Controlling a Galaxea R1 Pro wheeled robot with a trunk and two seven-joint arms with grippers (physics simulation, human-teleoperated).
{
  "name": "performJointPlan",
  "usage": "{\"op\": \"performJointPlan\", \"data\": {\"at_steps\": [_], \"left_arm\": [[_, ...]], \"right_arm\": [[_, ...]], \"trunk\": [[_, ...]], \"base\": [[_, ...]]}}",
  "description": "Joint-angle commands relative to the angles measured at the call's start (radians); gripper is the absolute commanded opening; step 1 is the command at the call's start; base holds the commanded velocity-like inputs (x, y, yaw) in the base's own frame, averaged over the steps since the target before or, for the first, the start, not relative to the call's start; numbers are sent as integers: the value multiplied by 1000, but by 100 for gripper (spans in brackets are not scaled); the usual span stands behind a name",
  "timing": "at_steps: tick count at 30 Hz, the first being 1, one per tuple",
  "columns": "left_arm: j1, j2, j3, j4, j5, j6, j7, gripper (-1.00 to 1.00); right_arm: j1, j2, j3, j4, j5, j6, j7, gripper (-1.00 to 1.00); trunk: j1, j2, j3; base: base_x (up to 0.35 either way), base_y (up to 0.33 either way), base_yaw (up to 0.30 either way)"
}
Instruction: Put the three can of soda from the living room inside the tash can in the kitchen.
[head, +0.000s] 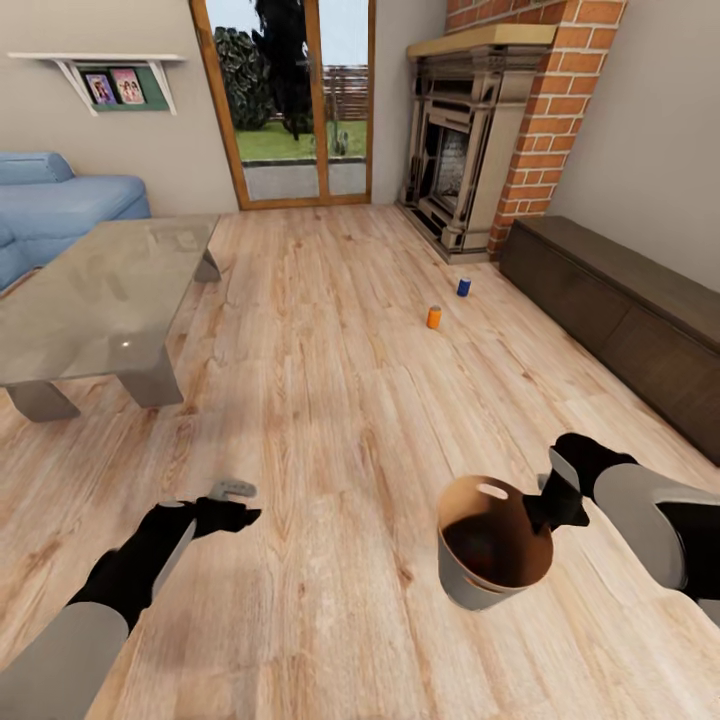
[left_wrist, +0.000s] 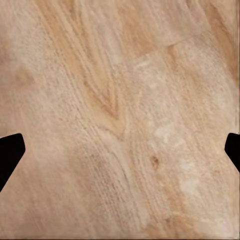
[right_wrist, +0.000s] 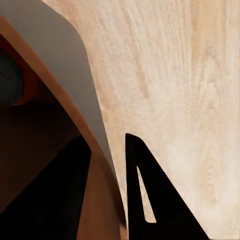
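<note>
While the right gripper (head: 545, 510) pinches the rim of the trash can (head: 480, 590), one finger inside the wall and one outside as the right wrist view (right_wrist: 107, 200) shows, the bucket hangs tilted above the wood floor (head: 330, 400), its coppery interior facing the head camera. Something dark and round lies deep inside the bucket (right_wrist: 10, 80); what it is cannot be told. Nearer the left edge, the left gripper (head: 235, 505) hovers over bare planks with its fingers (left_wrist: 10, 155) spread wide and nothing between them. Farther across the room, an orange soda can (head: 434, 317) stands upright on the floor, and just beyond it a blue soda can (head: 464, 287), both near the long dark cabinet (head: 620, 310); any lettering on them is too small to read. To the left sits a glass-topped table (head: 100, 290) before a blue sofa (head: 60, 200). At the far wall rise a brick fireplace (head: 480, 130) and a wood-framed glass door (head: 290, 100).
</note>
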Motion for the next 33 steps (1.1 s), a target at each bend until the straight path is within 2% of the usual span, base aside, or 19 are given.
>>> {"op": "performJointPlan", "data": {"at_steps": [1,6,9,16,29,33], "left_arm": [[-9,-17,1,10,-1,14,14,100],[-15,-45,-2,61,-1,14,43,100],[-14,-54,0,80,3,-1,54,100],[-17,-56,-1,92,0,1,58,100],[-18,-57,-1,95,-1,4,57,100],[-18,-56,-1,95,-2,4,57,100]], "right_arm": [[3,0,-10,0,-10,1,0,-100],[13,1,-10,0,-11,1,-1,-100],[59,4,-13,-15,-12,1,-1,-100],[80,5,-14,-25,-12,1,-2,-100],[96,1,-15,-58,-12,-1,-3,-100],[106,1,-16,-60,-12,-23,-2,-100]], "trunk": [[-4,7,3],[-15,28,13],[-15,28,13],[-15,28,13],[-15,28,13],[-15,28,13]], "base": [[0,0,0],[0,0,0],[0,0,0],[156,0,0],[313,0,0],[328,-1,0]]}}
